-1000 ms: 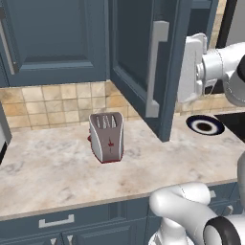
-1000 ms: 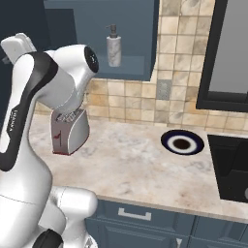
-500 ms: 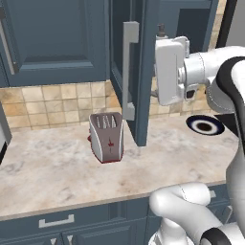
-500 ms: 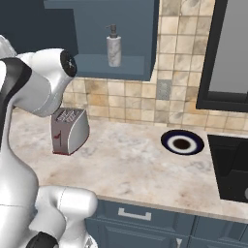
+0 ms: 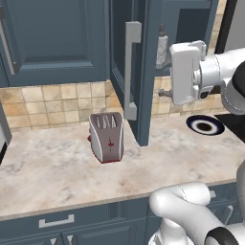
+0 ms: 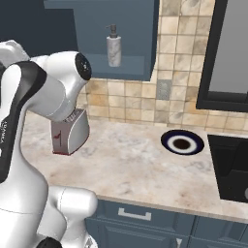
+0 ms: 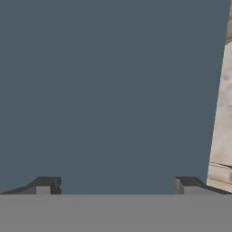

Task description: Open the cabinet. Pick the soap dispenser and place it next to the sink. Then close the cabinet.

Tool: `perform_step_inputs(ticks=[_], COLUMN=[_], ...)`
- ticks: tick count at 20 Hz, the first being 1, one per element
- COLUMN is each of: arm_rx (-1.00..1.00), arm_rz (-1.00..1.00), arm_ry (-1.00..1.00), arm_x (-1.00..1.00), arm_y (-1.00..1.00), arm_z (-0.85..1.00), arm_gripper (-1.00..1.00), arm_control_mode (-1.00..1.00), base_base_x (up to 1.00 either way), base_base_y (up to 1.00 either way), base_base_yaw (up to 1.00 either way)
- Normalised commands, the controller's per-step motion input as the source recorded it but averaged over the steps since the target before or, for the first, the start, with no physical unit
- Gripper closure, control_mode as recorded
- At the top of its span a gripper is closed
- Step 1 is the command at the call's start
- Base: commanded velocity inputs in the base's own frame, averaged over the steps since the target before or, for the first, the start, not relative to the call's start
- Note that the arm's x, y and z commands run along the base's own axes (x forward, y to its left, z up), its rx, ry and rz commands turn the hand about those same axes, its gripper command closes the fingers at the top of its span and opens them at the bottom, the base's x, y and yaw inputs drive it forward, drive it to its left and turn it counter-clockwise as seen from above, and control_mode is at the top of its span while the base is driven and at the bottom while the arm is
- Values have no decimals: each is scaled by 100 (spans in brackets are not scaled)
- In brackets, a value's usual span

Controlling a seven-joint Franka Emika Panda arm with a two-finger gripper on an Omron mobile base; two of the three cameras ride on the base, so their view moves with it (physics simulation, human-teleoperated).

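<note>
We have swung the cabinet door wider over the last second, our gripper now faces its inner side with fingers spread and empty, and the soap dispenser waits on the shelf behind us, reachable.

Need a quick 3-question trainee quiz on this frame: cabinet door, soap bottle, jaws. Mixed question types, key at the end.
1. True or false: the dark slate-blue wall cabinet door with the long light-grey bar handle stands open.
2. Where is the small grey-silver soap dispenser with the dark pump head? A) on the marble counter beside the toaster B) on the shelf inside the open cabinet C) between the jaws
3. Fill in: in the hand view the gripper faces a flat blue panel with its jaws ____ and nothing between them.

Key: 1 true; 2 B; 3 open
</note>
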Motion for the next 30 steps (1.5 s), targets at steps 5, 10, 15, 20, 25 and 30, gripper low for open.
perform_step_inputs(ticks=[5,10,15,20,25,30], arm_rx=[-24,-31,-26,-11,0,-2], arm_rz=[0,0,0,0,0,0], arm_ry=[-2,-6,-9,-23,-38,-45], arm_x=[0,12,11,1,0,0], arm_y=[-50,-51,-69,-68,-36,-1], arm_z=[0,0,-6,-51,-69,-14], arm_gripper=[-100,-100,-100,-100,-100,-100], arm_control_mode=[-100,-100,-100,-100,-100,-100], base_base_x=[0,0,0,0,0,0], base_base_y=[0,0,0,0,0,0], base_base_yaw=[0,0,0,0,0,0])
